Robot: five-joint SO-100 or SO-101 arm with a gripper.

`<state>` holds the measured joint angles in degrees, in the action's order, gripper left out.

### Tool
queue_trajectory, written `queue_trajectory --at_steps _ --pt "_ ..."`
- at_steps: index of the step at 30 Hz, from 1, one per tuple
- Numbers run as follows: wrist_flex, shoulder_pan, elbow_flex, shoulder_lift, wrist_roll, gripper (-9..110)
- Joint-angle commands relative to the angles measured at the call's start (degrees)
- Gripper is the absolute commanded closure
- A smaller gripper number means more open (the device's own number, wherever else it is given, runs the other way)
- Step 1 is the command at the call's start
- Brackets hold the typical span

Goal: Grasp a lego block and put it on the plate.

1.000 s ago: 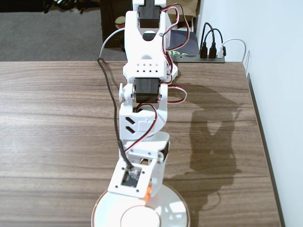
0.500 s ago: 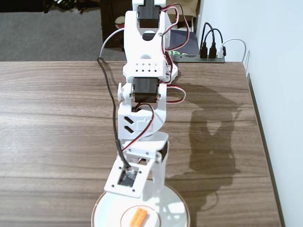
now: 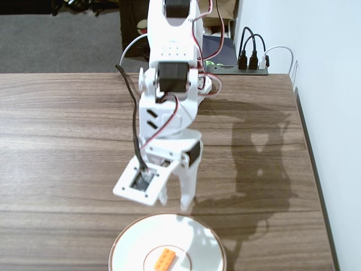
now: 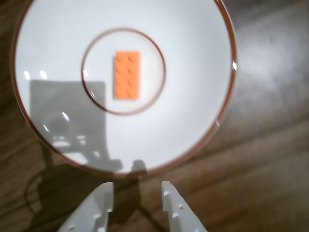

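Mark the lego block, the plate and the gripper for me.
lego block (image 4: 127, 75), wrist view, studded top face.
plate (image 4: 193, 58), wrist view, bare white surface beside the inner ring.
gripper (image 4: 137, 193), wrist view, midway between the open fingertips.

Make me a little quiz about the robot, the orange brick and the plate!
1. True or false: the lego block lies inside the plate's inner ring.
2. The end effector is: A) shut on the block, B) open and empty, C) out of view.
3. In the wrist view, is the end effector over the plate or off its rim?

Key: 1 true. 2 B. 3 Off its rim, over the wooden table.
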<state>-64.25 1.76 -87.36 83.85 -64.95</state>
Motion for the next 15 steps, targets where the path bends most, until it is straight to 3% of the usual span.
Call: queue_trajectory --at_steps 1,15 --pt "-0.5 0.4 -3.3 7.7 3.1 101" --pt "3.3 1.4 -31.1 31.1 21.8 101"
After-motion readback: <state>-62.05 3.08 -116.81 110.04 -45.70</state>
